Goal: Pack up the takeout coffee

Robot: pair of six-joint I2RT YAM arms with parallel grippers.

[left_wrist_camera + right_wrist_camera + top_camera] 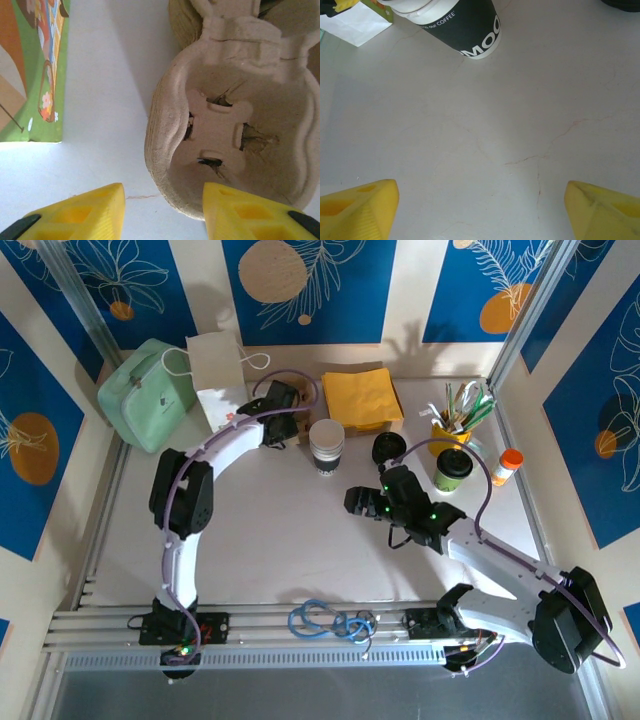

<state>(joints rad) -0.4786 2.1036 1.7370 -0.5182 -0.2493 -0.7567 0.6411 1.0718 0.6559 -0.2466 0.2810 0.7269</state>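
The takeout coffee (452, 470), a light green cup with a black lid, stands at the right of the table, just behind my right arm. My right gripper (357, 502) hovers left of it over bare table; in the right wrist view that gripper (480, 210) is wide open with nothing between its yellow fingers. My left gripper (283, 400) reaches to the back next to the white paper bag (218, 380). In the left wrist view it (162, 200) is open, and the rim of a pulp cup carrier (235, 125) lies between the jaws, against the right finger (240, 210).
A stack of lidless cups (327, 445) stands mid-table, loose black lids (388, 448) beside it. Yellow napkins (362, 395), a mint lunch bag (145, 395), a utensil cup (450, 425) and an orange-capped bottle (510, 465) line the back and right. A blue cable (330, 620) lies at the near edge.
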